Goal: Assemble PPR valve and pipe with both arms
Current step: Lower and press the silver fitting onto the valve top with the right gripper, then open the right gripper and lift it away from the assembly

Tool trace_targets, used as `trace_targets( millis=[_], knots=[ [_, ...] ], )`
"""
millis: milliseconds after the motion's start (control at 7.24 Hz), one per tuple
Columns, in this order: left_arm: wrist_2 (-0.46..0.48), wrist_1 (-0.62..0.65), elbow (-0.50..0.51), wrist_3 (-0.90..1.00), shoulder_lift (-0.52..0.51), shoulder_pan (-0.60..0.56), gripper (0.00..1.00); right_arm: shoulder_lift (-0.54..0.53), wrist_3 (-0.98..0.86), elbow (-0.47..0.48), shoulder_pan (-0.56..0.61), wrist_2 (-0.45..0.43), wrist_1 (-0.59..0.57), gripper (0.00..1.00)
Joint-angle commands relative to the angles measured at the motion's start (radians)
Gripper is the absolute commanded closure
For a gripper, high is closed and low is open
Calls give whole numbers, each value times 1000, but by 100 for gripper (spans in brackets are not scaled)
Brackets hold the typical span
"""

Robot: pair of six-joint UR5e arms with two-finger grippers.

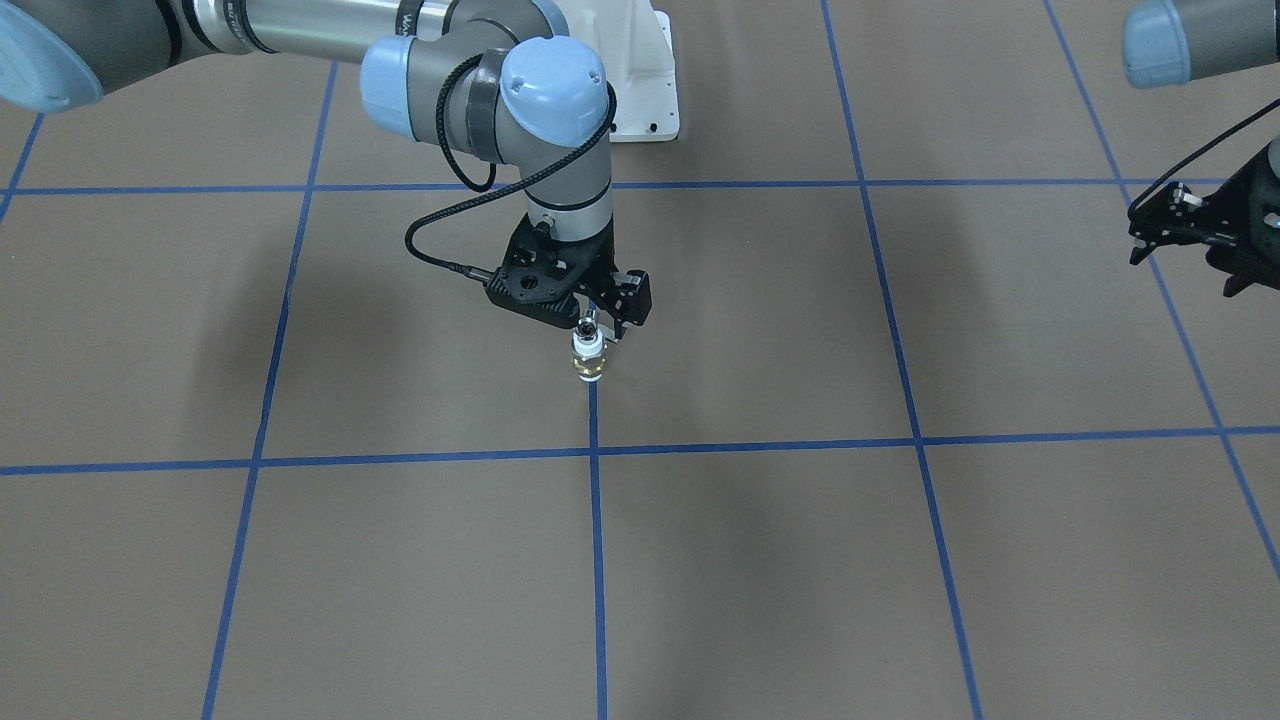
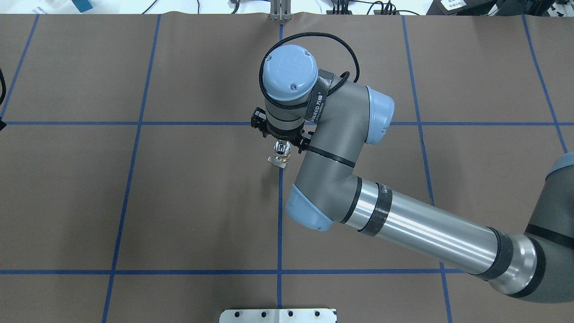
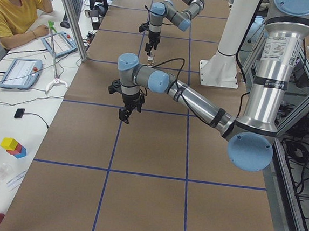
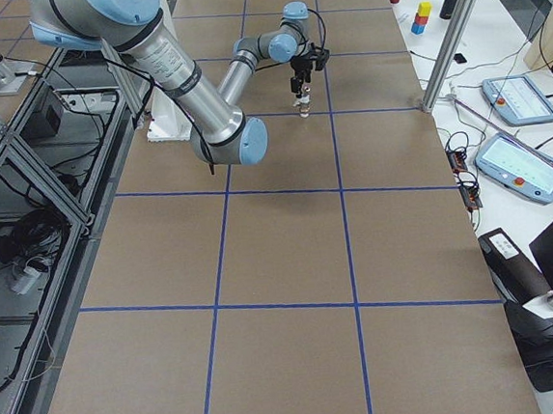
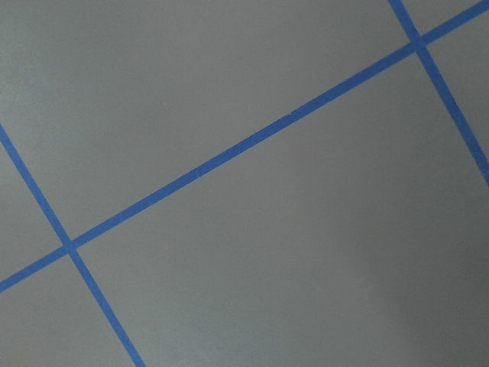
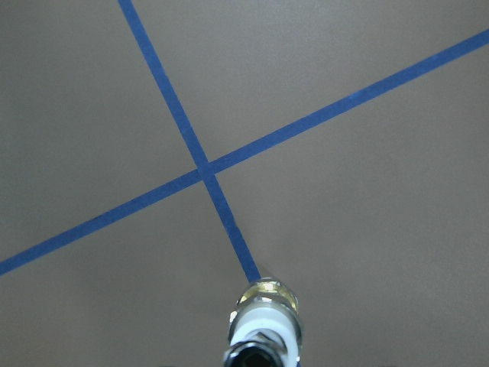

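As right wrist view looks down, you see PPR valve (image 6: 263, 321) upright, brass end lowest, on tape line just short of tape cross (image 6: 205, 172), robot's side. Silvery stub with dark mouth at valve's top reads as pipe (image 6: 254, 355), seemingly seated already.

Front-facing view: right gripper (image 1: 592, 325) open around valve's top. You cannot tell if valve's base touches table. Left gripper (image 1: 1182, 275) well apart from tape cross, fingers spread, holding nothing.

Overhead view: wrist directly over valve.

Judgement: joining looks done. Left for you: move open right gripper away, confirm fit.
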Motion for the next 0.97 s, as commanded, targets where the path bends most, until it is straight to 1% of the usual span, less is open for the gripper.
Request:
trace_targets(
  millis=[0, 138, 276, 414, 552, 691, 829],
  knots=[
    [0, 0, 0, 1, 0, 0, 0, 10, -15, 13, 22, 9, 0, 1],
    [0, 2, -1, 1, 2, -3, 0, 9, -35, 33, 57, 30, -5, 1],
    [1, 2, 0, 3, 3, -34, 0, 1, -97, 39, 97, 66, -11, 1],
    [3, 3, 6, 1, 5, -93, 0, -45, -158, 68, 149, 115, -11, 1],
    [3, -6, 35, 10, 36, -152, 0, -145, -265, 156, 190, 127, -11, 1],
    [5, -26, 64, 10, 46, -198, 0, -280, -379, 259, 233, 139, -11, 1],
    [5, -66, 104, 12, 66, -247, 0, -395, -497, 327, 293, 179, -11, 1]
  ],
)
